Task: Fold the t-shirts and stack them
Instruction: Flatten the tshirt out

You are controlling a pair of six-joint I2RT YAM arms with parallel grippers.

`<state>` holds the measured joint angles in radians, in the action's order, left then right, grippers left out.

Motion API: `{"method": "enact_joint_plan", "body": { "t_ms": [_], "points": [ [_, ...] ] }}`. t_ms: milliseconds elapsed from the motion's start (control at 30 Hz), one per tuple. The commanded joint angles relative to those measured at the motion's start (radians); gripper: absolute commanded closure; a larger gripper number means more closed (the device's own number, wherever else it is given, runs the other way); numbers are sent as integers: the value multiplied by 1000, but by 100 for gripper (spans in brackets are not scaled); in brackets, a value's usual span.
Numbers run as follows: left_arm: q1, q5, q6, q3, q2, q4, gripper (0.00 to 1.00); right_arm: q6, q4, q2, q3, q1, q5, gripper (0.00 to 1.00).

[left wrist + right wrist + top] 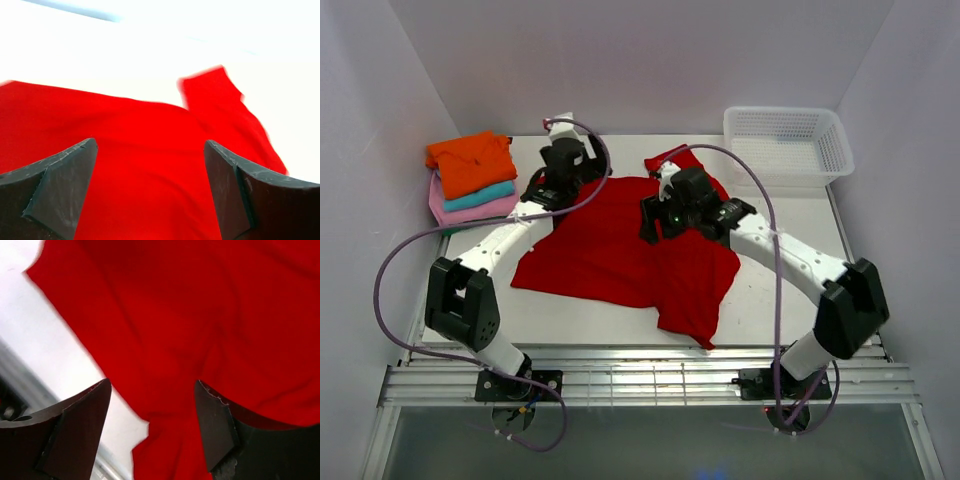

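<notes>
Red t-shirt [620, 250] lies seemingly unheld under wide-spread fingers [65, 185].

Read no legible text, label, brand, number or sign in any of the three views.
</notes>
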<state>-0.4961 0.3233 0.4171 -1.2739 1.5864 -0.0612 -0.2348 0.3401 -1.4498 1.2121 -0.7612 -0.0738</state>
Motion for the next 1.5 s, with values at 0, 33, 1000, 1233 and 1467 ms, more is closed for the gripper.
{"method": "enact_joint_plan", "body": {
  "t_ms": [0,33,1000,1233,1467],
  "points": [
    [168,23,5,-7,37,-134,2,61,8,-196,137,104,-30,28],
    [198,31,2,-7,44,-137,2,63,8,-237,174,126,-49,29],
    [386,89,-69,-209,377,-146,2,103,-125,-1090,1043,479,29,25],
    [418,60,-60,-193,386,-129,2,186,-188,-1075,1034,482,129,24],
    [426,46,-55,-159,380,-106,2,221,-217,-1092,1046,482,181,22]
  ]
}}
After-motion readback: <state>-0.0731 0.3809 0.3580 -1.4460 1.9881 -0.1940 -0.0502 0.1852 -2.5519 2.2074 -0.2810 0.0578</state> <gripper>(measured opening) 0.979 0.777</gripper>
